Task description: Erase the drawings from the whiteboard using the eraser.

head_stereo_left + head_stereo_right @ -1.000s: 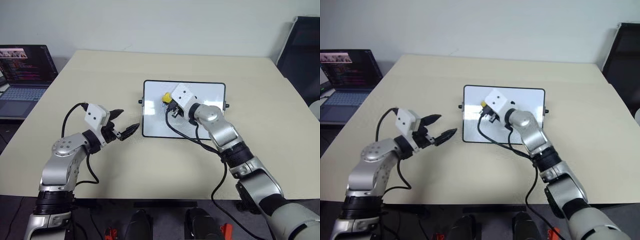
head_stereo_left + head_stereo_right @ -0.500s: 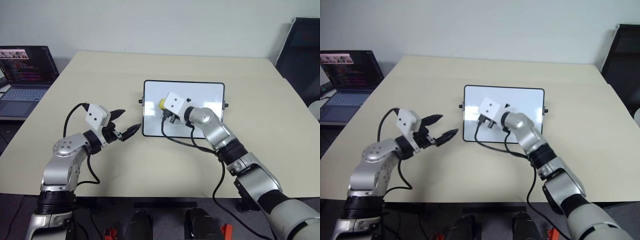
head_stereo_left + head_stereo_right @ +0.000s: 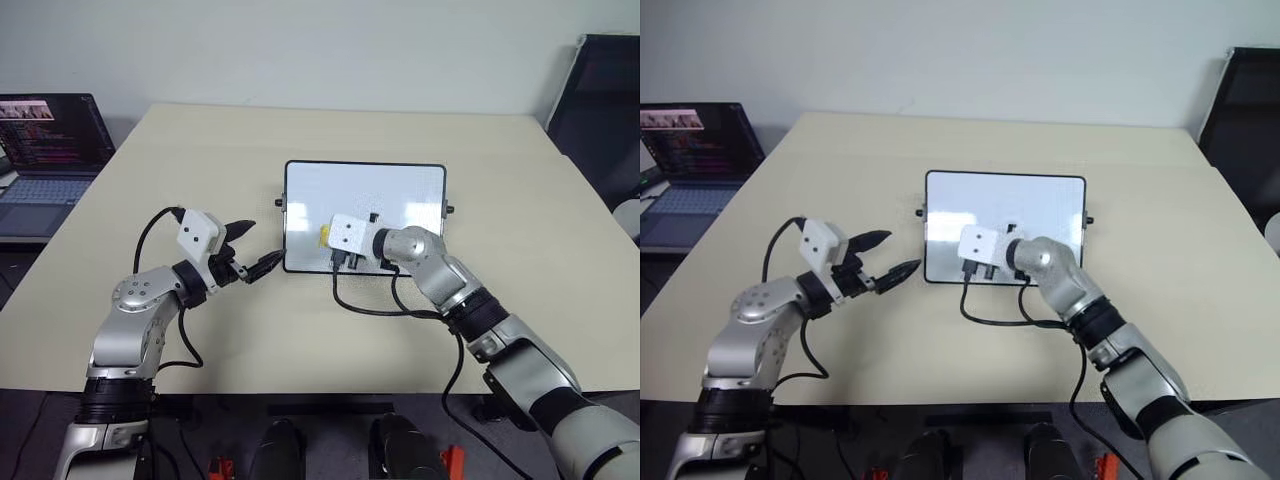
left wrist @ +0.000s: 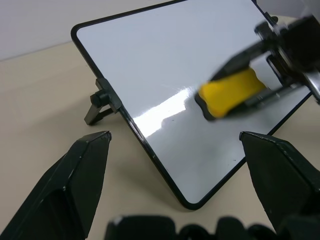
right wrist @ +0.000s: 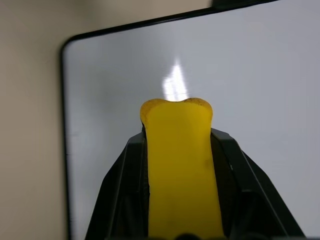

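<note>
The whiteboard [image 3: 400, 190] lies in the middle of the table, black-framed, with small knobs on its short sides. My right gripper [image 3: 329, 240] is shut on the yellow eraser [image 3: 324, 235] and holds it against the board near its near-left corner. Seen from the right wrist, the eraser [image 5: 180, 165] sits between both black fingers over the white surface [image 5: 260, 75]. No drawings are to be seen. My left gripper [image 3: 263, 243] stands open just left of the board's near-left corner, with nothing in it. The left wrist view shows the board [image 4: 165, 60] and the eraser [image 4: 231, 92] on it.
An open laptop [image 3: 45, 150] sits off the table's far left corner. A dark chair [image 3: 600, 100] stands at the far right. A black cable [image 3: 370, 303] loops from my right wrist onto the beige table [image 3: 200, 150] in front of the board.
My right gripper has slid the eraser from the board's middle toward its near edge, and the wrist has rolled. The left arm has kept still.
</note>
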Tool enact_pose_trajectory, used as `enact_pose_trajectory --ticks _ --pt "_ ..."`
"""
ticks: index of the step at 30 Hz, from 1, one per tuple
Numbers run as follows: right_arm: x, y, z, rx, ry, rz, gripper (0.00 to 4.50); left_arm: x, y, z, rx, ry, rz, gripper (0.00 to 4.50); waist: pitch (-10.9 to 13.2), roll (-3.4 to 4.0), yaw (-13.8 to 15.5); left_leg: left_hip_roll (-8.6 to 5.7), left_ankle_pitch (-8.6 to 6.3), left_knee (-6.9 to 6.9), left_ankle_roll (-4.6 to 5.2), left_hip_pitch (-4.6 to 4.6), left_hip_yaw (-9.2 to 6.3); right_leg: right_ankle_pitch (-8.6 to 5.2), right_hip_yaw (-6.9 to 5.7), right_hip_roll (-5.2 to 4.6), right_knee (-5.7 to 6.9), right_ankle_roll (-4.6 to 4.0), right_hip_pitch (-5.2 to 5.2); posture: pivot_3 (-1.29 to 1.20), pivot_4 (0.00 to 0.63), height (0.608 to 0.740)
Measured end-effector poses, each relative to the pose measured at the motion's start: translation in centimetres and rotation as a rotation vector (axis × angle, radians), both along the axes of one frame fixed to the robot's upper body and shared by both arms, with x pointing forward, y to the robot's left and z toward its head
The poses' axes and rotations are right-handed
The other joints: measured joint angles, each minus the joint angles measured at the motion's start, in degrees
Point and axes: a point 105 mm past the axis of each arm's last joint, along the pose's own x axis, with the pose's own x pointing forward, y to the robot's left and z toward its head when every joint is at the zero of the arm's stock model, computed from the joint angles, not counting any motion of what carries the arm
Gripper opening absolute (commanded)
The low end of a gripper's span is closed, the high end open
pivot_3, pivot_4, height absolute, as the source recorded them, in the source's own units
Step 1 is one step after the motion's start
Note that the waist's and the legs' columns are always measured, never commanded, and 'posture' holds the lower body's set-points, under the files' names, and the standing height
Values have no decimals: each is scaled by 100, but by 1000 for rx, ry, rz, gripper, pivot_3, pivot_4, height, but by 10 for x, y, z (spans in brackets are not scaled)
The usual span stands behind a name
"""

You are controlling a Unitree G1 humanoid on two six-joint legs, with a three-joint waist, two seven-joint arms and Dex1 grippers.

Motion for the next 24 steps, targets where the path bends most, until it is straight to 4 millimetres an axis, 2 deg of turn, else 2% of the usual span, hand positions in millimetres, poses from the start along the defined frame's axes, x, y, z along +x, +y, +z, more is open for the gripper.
enact_pose_trajectory --ticks 3,6,8,12,16,18,21,24 --pt "17 -10 21 30 -105 -85 1280 0 0 -1 0 2 -1 4500 0 -1 4 0 1 0 1 0 -1 3 -1 0 0 -5 0 0 150 740" --pt "18 -10 23 41 -108 -84 1280 0 0 -1 0 3 -2 4500 -1 -1 0 0 5 0 6 0 -1 3 2 0 -1 -4 1 0 150 740" --pt "13 -7 19 23 -80 -44 1280 0 0 -1 -1 3 -5 4500 -1 -1 -1 1 6 -1 7 1 -2 0 1 3 -1 1 1 0 150 740" --pt "-11 1 -6 -24 11 73 1280 -1 -2 -1 -2 5 -17 4500 -1 -1 2 1 4 -10 7 -1 -3 -10 0 4 -3 18 2 0 150 740" --pt "-21 -1 -18 7 49 68 1280 -2 -4 -1 -3 11 -39 4500 0 0 6 1 4 -9 6 -2 -3 -14 1 4 -2 15 1 0 150 740" --pt "-21 -14 -11 122 70 -11 1280 -4 -10 0 3 12 -76 4500 0 -1 34 0 4 -4 6 -6 -5 -14 1 3 -2 14 1 0 150 740" --pt "-23 -35 14 310 63 -122 1280 -5 -23 4 20 8 -148 4500 0 -1 56 0 5 -1 6 -8 -6 -13 0 3 -2 13 2 0 150 740" --pt "-37 -60 33 498 56 -221 1280 -5 -43 17 23 -17 -240 4500 0 0 88 0 4 -5 6 -10 -7 -15 -1 4 -6 13 0 0 150 740"
